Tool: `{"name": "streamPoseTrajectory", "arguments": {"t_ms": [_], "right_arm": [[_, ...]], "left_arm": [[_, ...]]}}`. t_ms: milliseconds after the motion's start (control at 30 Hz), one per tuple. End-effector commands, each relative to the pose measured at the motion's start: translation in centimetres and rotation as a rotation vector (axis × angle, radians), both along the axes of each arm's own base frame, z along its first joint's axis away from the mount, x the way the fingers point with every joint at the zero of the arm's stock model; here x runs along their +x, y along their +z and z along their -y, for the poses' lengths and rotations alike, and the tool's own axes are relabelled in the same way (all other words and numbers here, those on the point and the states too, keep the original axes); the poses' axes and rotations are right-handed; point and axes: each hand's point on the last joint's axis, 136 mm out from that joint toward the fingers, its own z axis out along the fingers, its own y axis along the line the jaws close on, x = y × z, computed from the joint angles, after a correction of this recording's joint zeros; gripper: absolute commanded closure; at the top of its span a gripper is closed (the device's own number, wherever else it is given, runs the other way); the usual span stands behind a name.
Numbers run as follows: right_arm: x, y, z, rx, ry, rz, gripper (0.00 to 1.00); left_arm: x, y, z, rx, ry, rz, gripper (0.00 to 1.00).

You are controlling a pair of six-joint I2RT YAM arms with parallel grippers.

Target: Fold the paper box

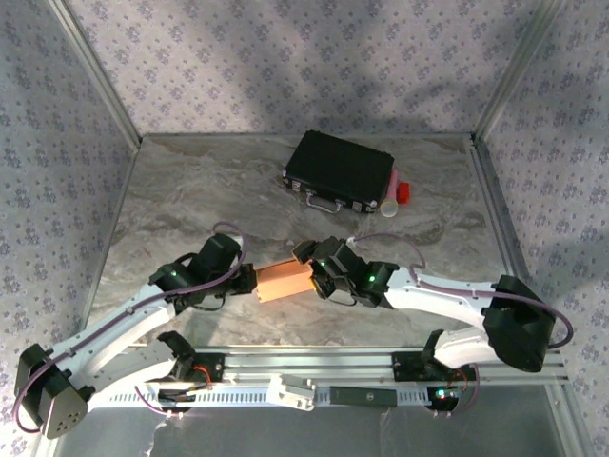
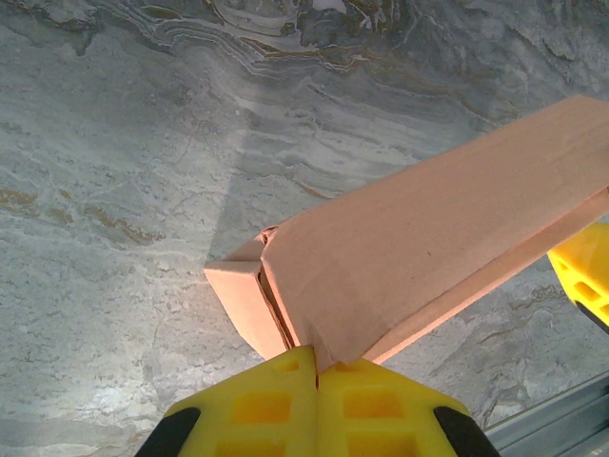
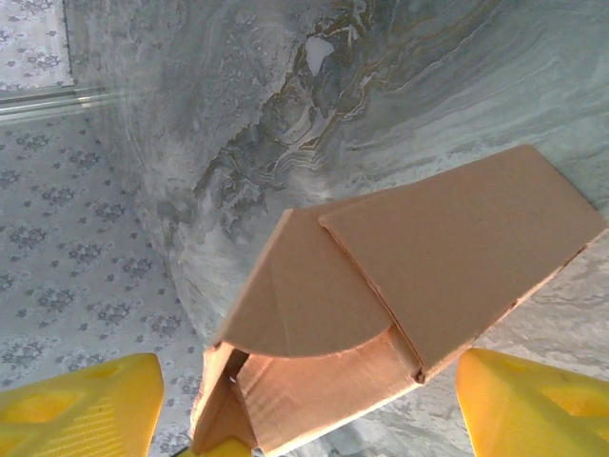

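box: pink box [image 1: 284,281] is at front-mid table [image 1: 190,190], slung between both claws with its long axis L-R. We can't tell if it touches the surface.
L claw: L claw [image 2: 317,367] is fully shut, pinching a thin cardboard edge at the box's L end. We read it as the anchor: it stops the tube sliding or twisting while the far end gets worked.
R claw: R claw [image 3: 304,409] has jaws wide, one yellow finger [image 3: 533,400] each side of the box's R end. Small gaps on both sides, nothing held. We judge it's moving and closing at the end w/o loading the card.
R end: open. The rounded tuck flap [image 3: 304,295] leans over the mouth and isn't inserted.
L end: looks mostly closed, a bit crumpled at the pinch.
step: we judge the body is formed and closing the R end is what's left.
next: the flap needs pushing in w/o crushing the wall, and the L grip must hold.
risk: the card is thin and the L pinch is on a corner only, so we expect the box could pivot or crease.
case: black case [image 1: 340,171] is at the back, well apart, not involved.
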Motion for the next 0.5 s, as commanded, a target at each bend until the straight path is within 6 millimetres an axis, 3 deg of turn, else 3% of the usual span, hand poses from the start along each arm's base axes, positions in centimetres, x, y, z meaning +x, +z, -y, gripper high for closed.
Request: {"name": "streamPoseTrajectory", "arguments": {"t_ms": [0,200,400,467], "right_arm": [[0.1,-0.5,-0.7,0.054,0.007,-0.041,0.2],[-0.4,-2.6,-0.2,0.041,0.008,-0.078,0.31],[-0.5,-3.5,0.5,0.025,-0.003,-0.089,0.41],[-0.5,-3.5,0.4,0.025,-0.001,-0.088,0.42]], "left_arm": [[-0.8,-0.3,-0.2,0.02,-0.004,-0.04,0.95],[-0.7,0.2,0.2,0.006,-0.016,-0.03,0.93],[-1.1,2.3,1.1,-0.047,-0.043,0.011,0.49],[-1.2,3.9,1.3,-0.086,-0.043,0.044,0.45]]}}
